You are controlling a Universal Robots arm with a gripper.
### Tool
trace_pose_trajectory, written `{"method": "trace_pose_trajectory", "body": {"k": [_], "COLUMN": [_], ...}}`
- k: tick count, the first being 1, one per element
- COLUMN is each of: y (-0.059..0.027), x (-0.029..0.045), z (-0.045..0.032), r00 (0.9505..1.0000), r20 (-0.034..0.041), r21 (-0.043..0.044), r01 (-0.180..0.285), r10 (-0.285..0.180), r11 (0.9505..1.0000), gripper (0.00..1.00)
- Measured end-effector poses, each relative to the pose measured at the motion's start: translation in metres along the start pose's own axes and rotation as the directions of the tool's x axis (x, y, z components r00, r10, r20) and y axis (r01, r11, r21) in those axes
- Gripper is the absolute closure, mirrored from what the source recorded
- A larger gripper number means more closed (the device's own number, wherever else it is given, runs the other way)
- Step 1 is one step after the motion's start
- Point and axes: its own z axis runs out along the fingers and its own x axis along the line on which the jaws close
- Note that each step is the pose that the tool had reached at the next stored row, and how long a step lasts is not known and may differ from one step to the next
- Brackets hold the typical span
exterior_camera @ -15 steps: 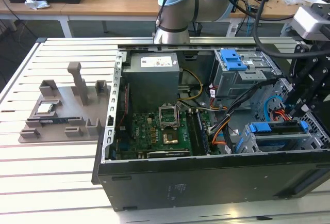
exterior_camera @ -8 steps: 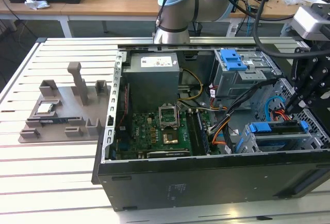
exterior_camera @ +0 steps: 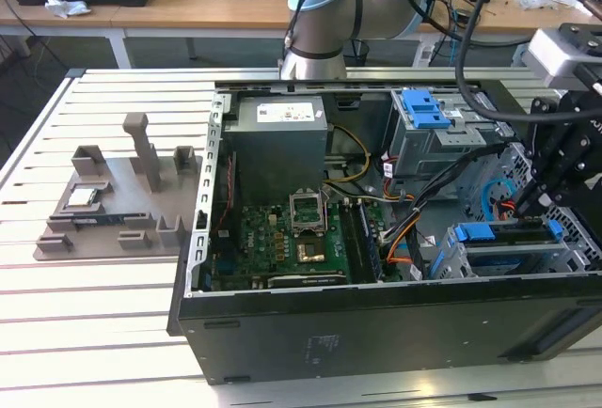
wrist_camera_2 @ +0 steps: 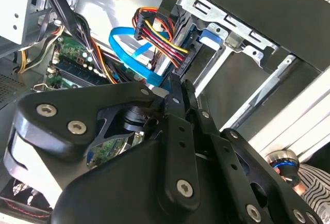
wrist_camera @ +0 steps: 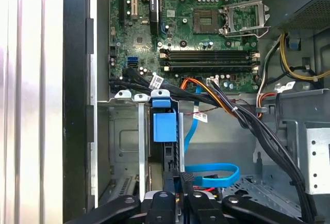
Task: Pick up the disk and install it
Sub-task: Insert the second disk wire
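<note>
Gripper at the drive bay
The gripper fingers are pinched together on the disk, standing in the case's corner bay.

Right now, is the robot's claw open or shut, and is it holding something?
Gripper: shut on the disk, which sits on edge in the metal bay of the computer case.

Open computer case, green motherboard, grey fixture tray, slatted table
</note>
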Motion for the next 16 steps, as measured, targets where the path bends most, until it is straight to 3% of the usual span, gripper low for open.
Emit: {"method": "trace_pose_trajectory", "body": {"k": [16], "y": [-0.0003], "x": [0.0005], "z": [0.0131], "r00": [1.0], "r20": [-0.0001], "r21": [0.0], "r01": [0.001], "r10": [-0.001], "r11": [1.0], "gripper": [0.84]}}
